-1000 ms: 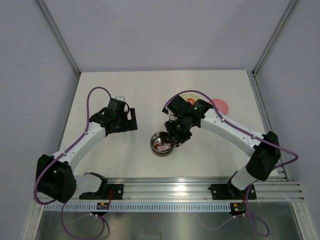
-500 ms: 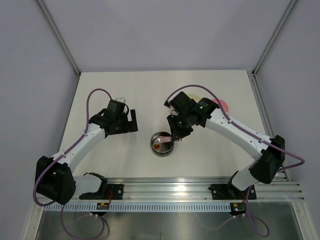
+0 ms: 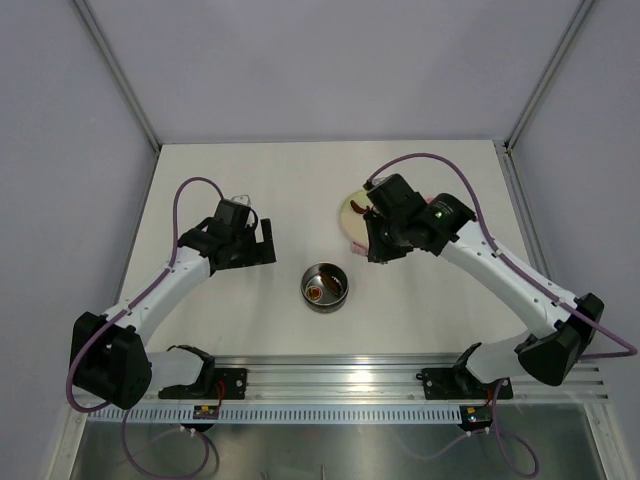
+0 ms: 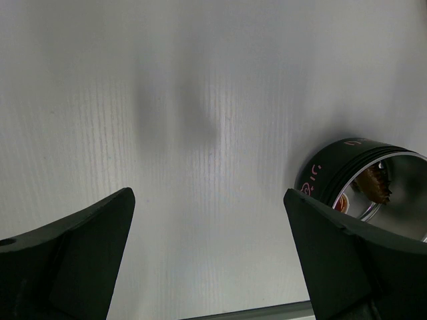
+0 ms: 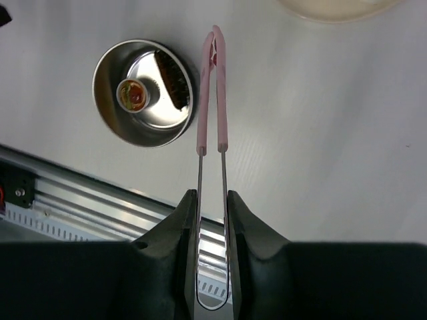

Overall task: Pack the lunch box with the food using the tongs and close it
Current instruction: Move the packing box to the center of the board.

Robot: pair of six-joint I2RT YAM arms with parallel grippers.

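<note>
The lunch box (image 3: 325, 287) is a small steel bowl near the table's middle. In the right wrist view the lunch box (image 5: 143, 93) holds a small round brown-red piece (image 5: 133, 95) and a dark brown strip (image 5: 172, 80). My right gripper (image 5: 212, 197) is shut on the thin pink tongs (image 5: 212, 100), whose tips are pressed together with nothing between them, just right of the bowl. From above, the right gripper (image 3: 375, 245) hangs over the near edge of the cream plate (image 3: 350, 222), where a dark red sausage (image 3: 358, 209) lies. My left gripper (image 4: 207, 197) is open over bare table left of the bowl (image 4: 333, 175). The lid is hidden.
The cream plate's edge (image 5: 333, 8) shows at the top of the right wrist view. The aluminium rail (image 3: 340, 380) runs along the near table edge. The left gripper (image 3: 262, 240) hovers well left of the bowl. Grey walls close in the table's back and sides.
My right arm has drawn back from over the bowl toward the plate, carrying the tongs. The tongs are squeezed closer than a second ago. The left arm has not moved.
</note>
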